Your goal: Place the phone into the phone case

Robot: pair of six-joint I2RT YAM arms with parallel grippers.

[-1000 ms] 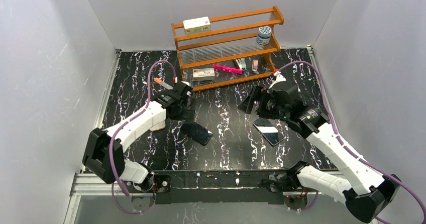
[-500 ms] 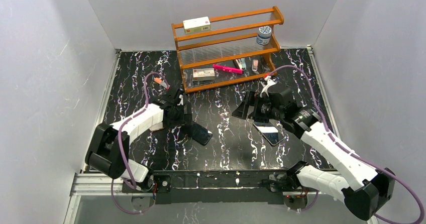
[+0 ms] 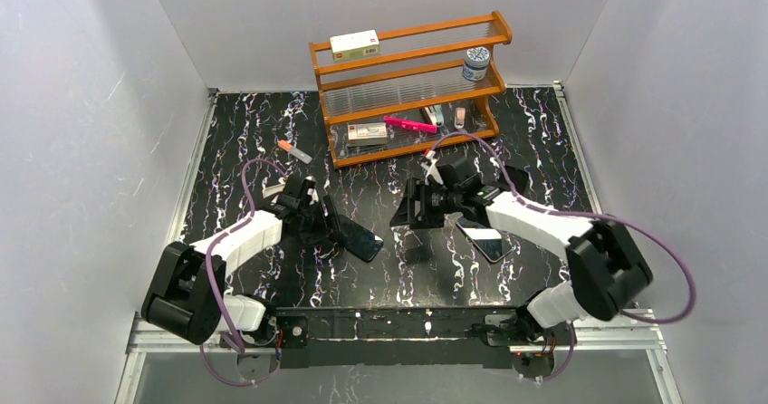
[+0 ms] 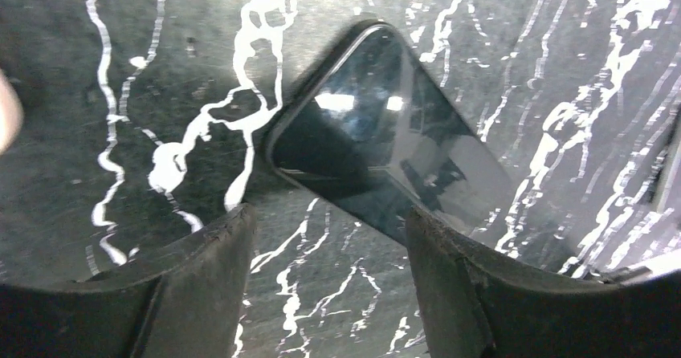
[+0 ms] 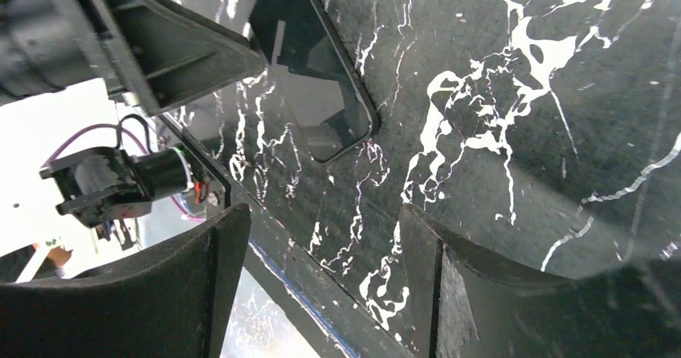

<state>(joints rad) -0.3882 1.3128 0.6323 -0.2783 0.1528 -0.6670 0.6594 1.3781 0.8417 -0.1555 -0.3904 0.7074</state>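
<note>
The phone point(image 3: 484, 238), with a reflective screen and a pale rim, lies flat right of centre. It does not show in either wrist view. A black phone lies flat left of centre and looks dark and shiny in the left wrist view point(image 4: 377, 141) and the right wrist view point(image 5: 311, 85). No cut-out holes show. My left gripper point(image 3: 328, 223) point(image 4: 328, 221) is open and low at the black phone's left end, holding nothing. My right gripper point(image 3: 409, 216) point(image 5: 321, 213) is open and empty, low over the table between the two phones.
A wooden rack point(image 3: 408, 87) stands at the back with a box, a jar and a pink item on it. A small orange-tipped stick point(image 3: 296, 151) lies at the back left. The table's front edge point(image 5: 273, 270) lies well clear of my right gripper's fingers.
Both arms have come down and nearer. The right gripper has swung left, away from over the phone towards the middle. The left gripper has dropped to the black phone's left end. The two phones have not moved.
</note>
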